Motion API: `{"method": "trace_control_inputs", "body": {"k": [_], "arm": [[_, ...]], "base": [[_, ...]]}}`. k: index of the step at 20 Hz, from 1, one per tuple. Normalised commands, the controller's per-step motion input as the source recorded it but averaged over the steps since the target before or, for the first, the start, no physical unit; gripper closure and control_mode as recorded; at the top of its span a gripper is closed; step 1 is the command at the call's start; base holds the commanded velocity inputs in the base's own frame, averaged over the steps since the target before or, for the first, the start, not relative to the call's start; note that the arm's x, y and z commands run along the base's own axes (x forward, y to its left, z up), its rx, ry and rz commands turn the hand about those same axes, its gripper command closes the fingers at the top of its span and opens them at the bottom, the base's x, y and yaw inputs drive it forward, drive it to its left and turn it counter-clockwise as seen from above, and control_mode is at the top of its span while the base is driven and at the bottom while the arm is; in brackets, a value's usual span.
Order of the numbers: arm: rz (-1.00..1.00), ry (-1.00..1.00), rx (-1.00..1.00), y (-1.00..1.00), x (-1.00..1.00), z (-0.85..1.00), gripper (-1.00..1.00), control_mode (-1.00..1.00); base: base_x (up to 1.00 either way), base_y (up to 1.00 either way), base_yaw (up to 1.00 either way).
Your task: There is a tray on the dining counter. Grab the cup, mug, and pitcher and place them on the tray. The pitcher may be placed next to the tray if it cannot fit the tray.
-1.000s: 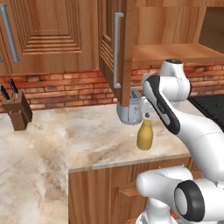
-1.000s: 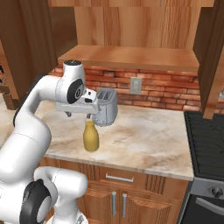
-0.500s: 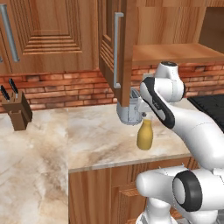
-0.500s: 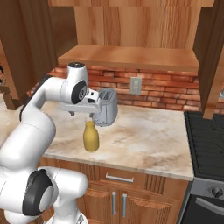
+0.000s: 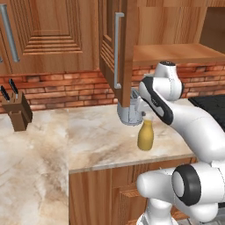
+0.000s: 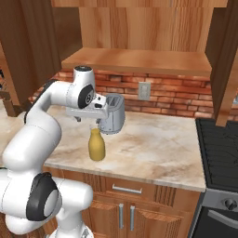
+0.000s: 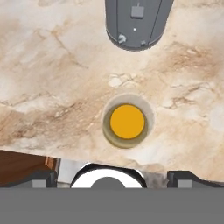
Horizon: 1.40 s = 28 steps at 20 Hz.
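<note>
The mustard-yellow pitcher (image 5: 145, 135) (image 6: 96, 145) stands upright near the front edge of the marbled kitchen counter (image 5: 96, 136). My gripper (image 5: 144, 117) (image 6: 95, 122) hangs straight above its neck, pointing down, open and empty. In the hand view I look down into the pitcher's round mouth (image 7: 127, 121), a little above the midpoint of my gripper (image 7: 113, 177). The dark fingertips (image 7: 43, 177) stand wide apart on either side. The tray, cup, mug and dining counter are out of view.
A grey toaster (image 5: 129, 112) (image 6: 111, 114) (image 7: 138, 19) sits just behind the pitcher, close to my hand. An open cabinet door (image 5: 117, 50) hangs above it. A knife block (image 5: 17, 115) stands far left, and a black stove (image 6: 222, 153) is at the right.
The arm has shifted slightly, with the hand settling over the pitcher. The pitcher has not moved and the gripper has stayed open.
</note>
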Motion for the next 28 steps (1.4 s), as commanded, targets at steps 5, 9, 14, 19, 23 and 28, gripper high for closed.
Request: {"method": "trace_control_inputs", "body": {"k": [5, 9, 14, 19, 23, 28], "arm": [[0.00, 0.00, 0.00, -0.03, 0.10, -0.08, -1.00, -1.00], [0.00, 0.00, 0.00, -0.03, 0.09, -0.12, -1.00, -1.00], [0.00, 0.00, 0.00, -0.04, 0.09, -0.12, -1.00, -1.00], [0.00, 0.00, 0.00, -0.03, 0.12, -0.16, -1.00, -1.00], [0.00, 0.01, 0.00, -0.02, 0.09, -0.17, -1.00, -1.00], [0.00, 0.03, 0.00, 0.00, 0.03, -0.13, -1.00, -1.00]], "base": [[0.00, 0.00, 0.00], [0.00, 0.00, 0.00], [0.00, 0.00, 0.00], [0.00, 0.00, 0.00], [0.00, 0.00, 0.00], [0.00, 0.00, 0.00]]}}
